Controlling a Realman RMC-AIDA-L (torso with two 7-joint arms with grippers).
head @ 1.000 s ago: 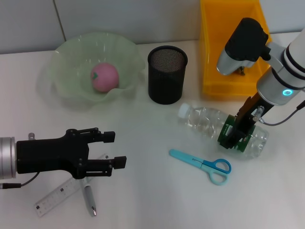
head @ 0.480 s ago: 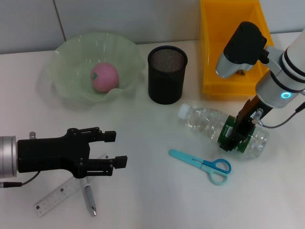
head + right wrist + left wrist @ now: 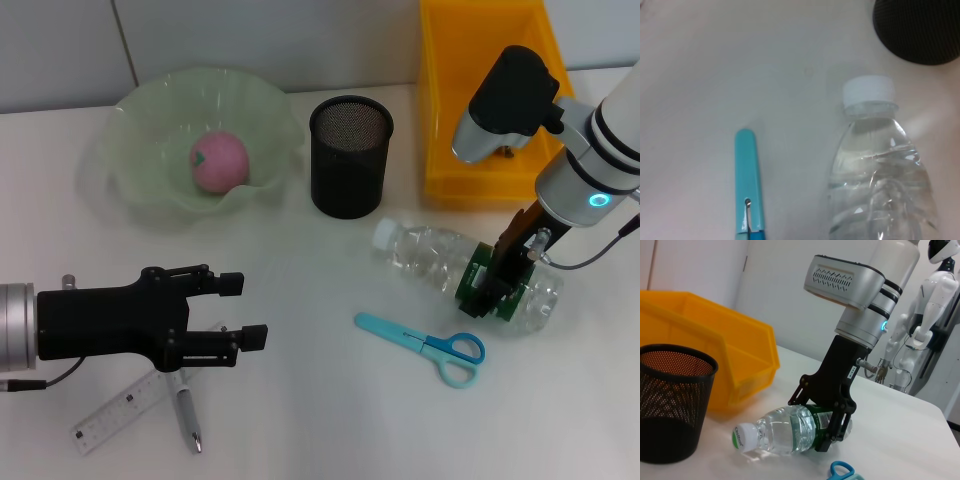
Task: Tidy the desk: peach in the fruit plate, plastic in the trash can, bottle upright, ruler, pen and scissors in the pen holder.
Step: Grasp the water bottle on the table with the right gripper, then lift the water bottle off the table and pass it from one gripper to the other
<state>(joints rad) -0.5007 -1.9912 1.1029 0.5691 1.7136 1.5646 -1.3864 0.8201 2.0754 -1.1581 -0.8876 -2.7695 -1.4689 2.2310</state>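
Right gripper unmoved on bottle

The clear bottle with a white cap lies on its side near the black mesh pen holder. The pink peach sits in the green fruit plate. The blue scissors, the ruler and the pen lie flat on the desk.

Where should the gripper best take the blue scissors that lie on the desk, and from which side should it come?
Probably at the closed blades near the pivot of the scissors, coming straight down from above. They lie flat on the white table, blades shut into one narrow bar, so fingers can close across it; the looped handles are wider and rounder.
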